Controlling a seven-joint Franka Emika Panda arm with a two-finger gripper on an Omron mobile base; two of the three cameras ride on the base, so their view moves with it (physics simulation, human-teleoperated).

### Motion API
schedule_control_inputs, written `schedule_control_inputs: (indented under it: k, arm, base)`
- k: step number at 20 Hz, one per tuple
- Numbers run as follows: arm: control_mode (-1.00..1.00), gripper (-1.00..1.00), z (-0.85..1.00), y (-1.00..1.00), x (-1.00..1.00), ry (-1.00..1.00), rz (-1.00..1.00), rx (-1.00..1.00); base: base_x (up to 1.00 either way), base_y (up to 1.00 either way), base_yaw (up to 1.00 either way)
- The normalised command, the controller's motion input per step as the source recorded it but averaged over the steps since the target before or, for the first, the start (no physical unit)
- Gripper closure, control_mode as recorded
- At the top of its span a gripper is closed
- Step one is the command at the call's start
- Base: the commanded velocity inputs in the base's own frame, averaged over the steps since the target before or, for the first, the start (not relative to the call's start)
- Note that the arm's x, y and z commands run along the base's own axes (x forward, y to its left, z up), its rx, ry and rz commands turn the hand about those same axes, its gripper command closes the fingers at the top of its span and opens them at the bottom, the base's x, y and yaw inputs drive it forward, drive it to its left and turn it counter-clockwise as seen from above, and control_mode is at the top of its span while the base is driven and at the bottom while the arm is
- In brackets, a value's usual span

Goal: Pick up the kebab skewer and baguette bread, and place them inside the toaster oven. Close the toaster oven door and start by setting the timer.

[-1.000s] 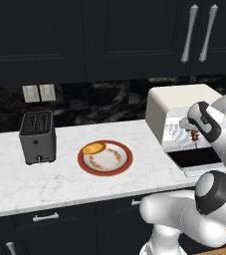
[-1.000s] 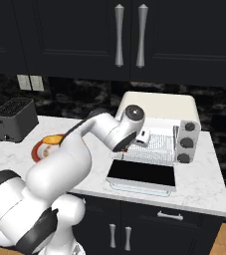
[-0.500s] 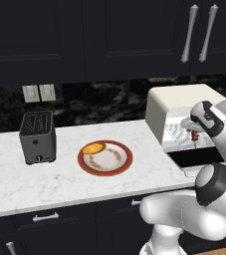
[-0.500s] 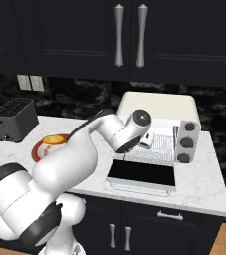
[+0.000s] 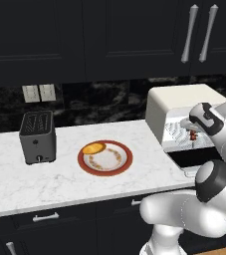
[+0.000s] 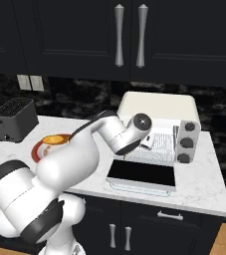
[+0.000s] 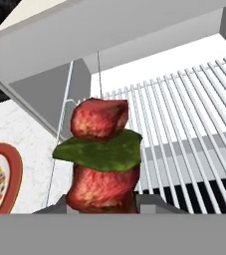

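The kebab skewer (image 7: 103, 157) is chunky up close: two glossy, mottled red meat cubes with a flat, ragged green leafy slice sandwiched between them, stacked upright at the bottom middle of the hand view. The pincer (image 7: 102, 204) is clenched on the skewer, its dark tips hugging the lowest chunk. Behind it, the upper right of that view has the thin, shiny parallel bars of a wire rack (image 7: 184, 134), set inside smooth cream walls with a rounded edge.

In the left base view the skewer (image 5: 192, 135) is a small red-brown speck at the right edge, in front of the toaster oven (image 5: 176, 102), a rounded cream box. In the right base view the toaster oven door (image 6: 142, 173) lies folded down flat, dark glass in a pale frame, at centre right, with three grey knobs stacked on the oven's right side.

The baguette bread (image 5: 93, 148) is a small golden-orange oval resting on the upper left rim of a red-rimmed round plate (image 5: 115, 167), centre of the frame. A boxy dark grey slot toaster (image 5: 37, 137) stands at the left.

The desk (image 5: 15, 182) is white marble with grey veining. Glossy black cabinets with silver bar handles hang above, over a black marbled backsplash.
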Motion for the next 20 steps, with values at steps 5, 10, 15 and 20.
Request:
schedule_control_inputs:
  k: [5, 10, 15, 20]
  arm:
    - [-1.00, 1.00, -0.22, 0.00, 0.05, 0.00, -0.02, 0.01]
    - [-1.00, -1.00, -0.12, 0.00, -0.03, -0.03, -0.02, 0.00]
    - [-1.00, -1.00, 0.00, 0.13, -0.02, -0.06, -0.02, 0.00]
    - [-1.00, -1.00, 0.00, 0.21, 0.00, -0.04, -0.03, 0.00]
  base:
    - [0.00, 0.00, 0.00]
    - [0.00, 0.00, 0.00]
    - [0.00, 0.00, 0.00]
    - [0.00, 0.00, 0.00]
